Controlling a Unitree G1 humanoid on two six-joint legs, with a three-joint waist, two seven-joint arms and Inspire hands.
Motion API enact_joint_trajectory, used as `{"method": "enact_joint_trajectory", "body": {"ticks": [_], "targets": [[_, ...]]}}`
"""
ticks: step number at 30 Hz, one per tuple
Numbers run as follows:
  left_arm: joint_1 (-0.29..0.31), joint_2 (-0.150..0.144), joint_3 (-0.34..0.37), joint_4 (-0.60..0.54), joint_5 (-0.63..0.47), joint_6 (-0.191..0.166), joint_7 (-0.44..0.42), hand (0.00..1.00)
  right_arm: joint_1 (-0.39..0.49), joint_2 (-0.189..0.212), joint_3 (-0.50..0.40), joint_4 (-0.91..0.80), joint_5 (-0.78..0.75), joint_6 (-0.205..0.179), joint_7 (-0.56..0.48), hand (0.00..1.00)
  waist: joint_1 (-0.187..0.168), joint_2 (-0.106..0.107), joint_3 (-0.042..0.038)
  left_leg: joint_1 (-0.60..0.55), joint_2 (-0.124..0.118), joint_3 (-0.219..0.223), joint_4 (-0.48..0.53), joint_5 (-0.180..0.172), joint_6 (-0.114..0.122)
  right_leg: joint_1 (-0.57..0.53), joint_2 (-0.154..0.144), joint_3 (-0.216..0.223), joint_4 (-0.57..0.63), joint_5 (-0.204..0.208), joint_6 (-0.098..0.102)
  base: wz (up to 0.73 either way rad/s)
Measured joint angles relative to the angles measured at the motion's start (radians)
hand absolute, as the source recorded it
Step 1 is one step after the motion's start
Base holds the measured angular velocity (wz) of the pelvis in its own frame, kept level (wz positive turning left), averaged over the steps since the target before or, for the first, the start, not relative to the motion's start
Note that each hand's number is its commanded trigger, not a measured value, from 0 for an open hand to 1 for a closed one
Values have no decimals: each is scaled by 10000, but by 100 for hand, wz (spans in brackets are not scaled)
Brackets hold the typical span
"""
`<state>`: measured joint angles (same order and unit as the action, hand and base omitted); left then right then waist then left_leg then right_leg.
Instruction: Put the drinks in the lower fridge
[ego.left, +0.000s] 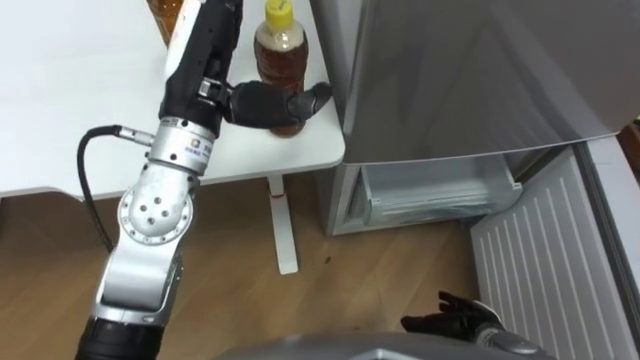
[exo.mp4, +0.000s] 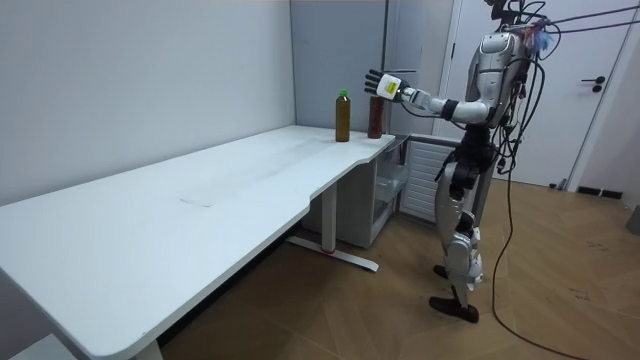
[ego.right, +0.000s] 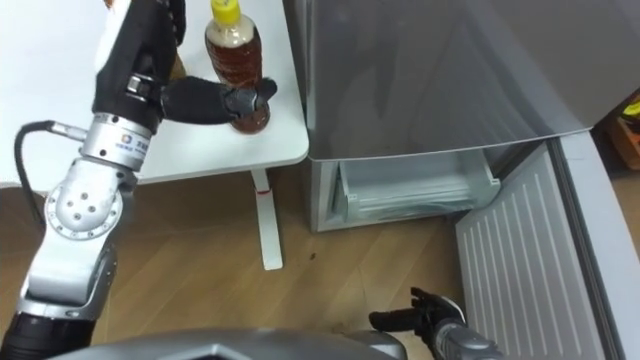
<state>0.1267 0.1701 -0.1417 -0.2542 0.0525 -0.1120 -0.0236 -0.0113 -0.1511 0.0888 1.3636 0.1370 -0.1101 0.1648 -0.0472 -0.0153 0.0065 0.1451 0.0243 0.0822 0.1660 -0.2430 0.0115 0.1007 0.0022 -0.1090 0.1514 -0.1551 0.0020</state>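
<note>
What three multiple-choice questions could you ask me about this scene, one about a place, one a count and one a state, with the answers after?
1. Where does the yellow-capped bottle stand?
A. On the floor
B. Inside a fridge drawer
C. On the white table, at the corner beside the fridge

2. How many bottles stand on the table?
A. One
B. Two
C. Four

3. How is the lower fridge door?
A. Swung open
B. Shut
C. Missing

Answers:
1 C: the bottle sits on the tabletop corner next to the fridge wall.
2 B: the room view shows a green-capped bottle beside the yellow-capped one.
3 A: the door's ribbed inner side faces out and the drawer behind it is exposed.
</note>
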Motion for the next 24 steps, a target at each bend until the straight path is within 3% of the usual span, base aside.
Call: {"method": "enact_joint_trajectory", "body": {"ticks": [11,13,20,24], "targets": [[8,-15,4,367,-35,1,-49,0,10,-27,69,-17,69,3,9,0,1,-7,-26,55,-9,-59,45,1,1,-29,-18,-29,-8,0,0,0],[8,-26,2,526,-63,13,-67,0,9,0,73,-27,104,11,17,0,-10,-82,2,46,-9,-67,49,2,1,-30,-22,-48,-9,-2,0,0],[59,-169,10,1217,-258,62,-26,0,84,147,70,-52,209,22,-3,0,22,-297,-29,44,-9,-92,103,2,1,18,-25,-66,-27,-8,-5,0],[57,-216,14,1217,-1056,97,-27,0,97,154,63,-52,205,26,-9,0,10,-302,-46,51,-8,-55,96,2,1,24,-23,-74,-21,-7,-6,0]]}}
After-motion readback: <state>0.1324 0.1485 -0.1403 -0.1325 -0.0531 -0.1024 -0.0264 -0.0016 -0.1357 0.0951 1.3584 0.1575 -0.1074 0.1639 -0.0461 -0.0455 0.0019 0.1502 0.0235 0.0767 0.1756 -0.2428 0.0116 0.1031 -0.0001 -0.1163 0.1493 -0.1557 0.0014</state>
